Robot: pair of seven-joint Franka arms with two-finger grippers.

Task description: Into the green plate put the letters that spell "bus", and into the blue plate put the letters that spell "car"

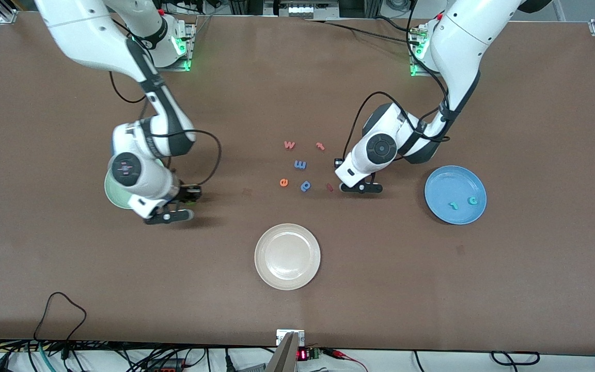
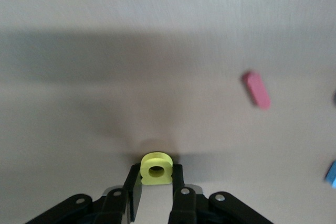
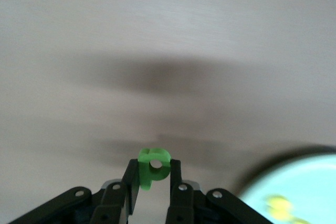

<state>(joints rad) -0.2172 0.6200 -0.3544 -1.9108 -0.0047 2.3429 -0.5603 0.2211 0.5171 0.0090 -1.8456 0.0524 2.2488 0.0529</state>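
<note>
Left gripper [image 2: 156, 192], bent low over the worktop [image 1: 297, 77], clamps the yellow a [image 2: 156, 169]; right gripper [image 3: 153, 190], beside the green plate [image 1: 114, 194], clamps the green b [image 3: 153, 169].

Loose foam letters on the table read as an orange w [image 1: 289, 145], a blue m [image 1: 300, 165], an orange e [image 1: 284, 182] and a blue p [image 1: 306, 185]; a teal c [image 1: 473, 201] lies in the blue plate [image 1: 444, 181].
</note>
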